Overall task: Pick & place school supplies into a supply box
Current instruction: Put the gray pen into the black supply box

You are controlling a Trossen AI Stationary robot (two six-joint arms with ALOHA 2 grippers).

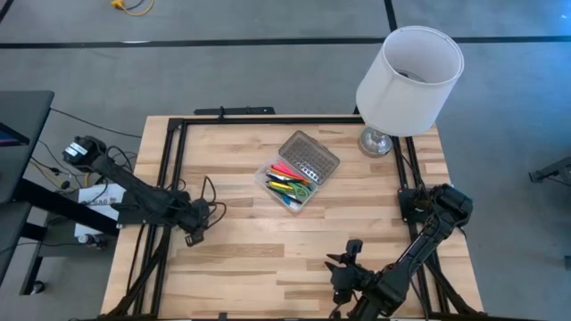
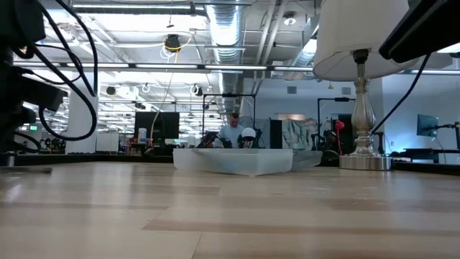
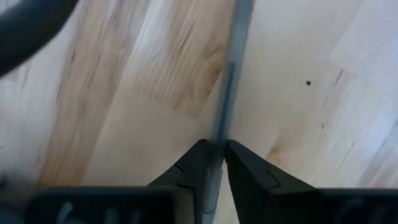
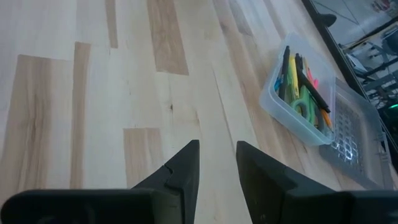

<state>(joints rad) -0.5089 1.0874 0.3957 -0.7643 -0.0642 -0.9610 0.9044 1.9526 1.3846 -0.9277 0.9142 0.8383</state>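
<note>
1. The left gripper point(image 3: 214, 163) hangs over the table point(image 1: 241, 259), its fingers pinching a thin grey pen point(image 3: 229, 81) that points away from the fingertips.
2. The supply box point(image 1: 287, 185) lies open, well beyond that gripper toward the table's middle, already full of supplies.
3. The carry should probably stay level and line the pen up with the tray's length before the fingers let go.
4. The right gripper point(image 4: 216, 163) waits near the table's front edge, fingers slightly apart and empty.

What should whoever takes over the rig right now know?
Left gripper: shut on a thin grey pen, at the left side of the table, apart from the supply box.
Right gripper: empty, fingers slightly apart, near the front edge.
Box: mid-table, lid open, coloured supplies and green scissors inside.
Left to do: put the grey pen in the box.
</note>
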